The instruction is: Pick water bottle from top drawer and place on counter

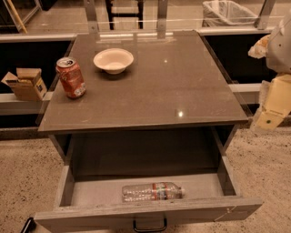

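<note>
The water bottle (152,191) lies on its side in the open top drawer (91,191), near the front panel, with its white cap pointing right. The drawer is pulled out below the counter (173,86), and its dark handle (149,225) shows at the bottom edge. My gripper (271,109) hangs at the right edge of the view, beside the counter's right side. It is above and to the right of the drawer, well apart from the bottle, and holds nothing that I can see.
A red soda can (70,77) stands at the counter's left edge. A white bowl (113,60) sits at the back left. A cardboard box (26,83) rests on a ledge to the left. A bin (227,12) stands behind on the right. Speckled floor surrounds the drawer.
</note>
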Robot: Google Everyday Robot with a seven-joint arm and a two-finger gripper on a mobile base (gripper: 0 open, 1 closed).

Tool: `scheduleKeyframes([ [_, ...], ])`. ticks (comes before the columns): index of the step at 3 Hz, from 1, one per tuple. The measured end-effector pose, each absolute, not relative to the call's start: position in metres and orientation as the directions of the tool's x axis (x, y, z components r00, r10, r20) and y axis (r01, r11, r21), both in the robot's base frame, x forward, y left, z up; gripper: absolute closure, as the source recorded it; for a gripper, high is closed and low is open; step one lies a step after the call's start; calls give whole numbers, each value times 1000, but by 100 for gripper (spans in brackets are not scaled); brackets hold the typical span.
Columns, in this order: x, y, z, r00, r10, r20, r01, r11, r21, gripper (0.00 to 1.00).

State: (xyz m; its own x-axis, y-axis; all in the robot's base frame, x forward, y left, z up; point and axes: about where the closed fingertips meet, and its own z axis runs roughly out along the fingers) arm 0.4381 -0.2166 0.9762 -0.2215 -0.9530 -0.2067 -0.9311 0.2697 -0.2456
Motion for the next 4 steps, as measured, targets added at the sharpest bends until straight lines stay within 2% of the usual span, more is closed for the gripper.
scheduleKeyframes([
  [2,440,-194,969,-144,-963,-228,-951,198,-236,0],
  [3,437,-145,933,-30,-963,-267,-975,87,-203,0],
  [4,429,-137,913,-18,-966,-257,-983,64,-170,0],
])
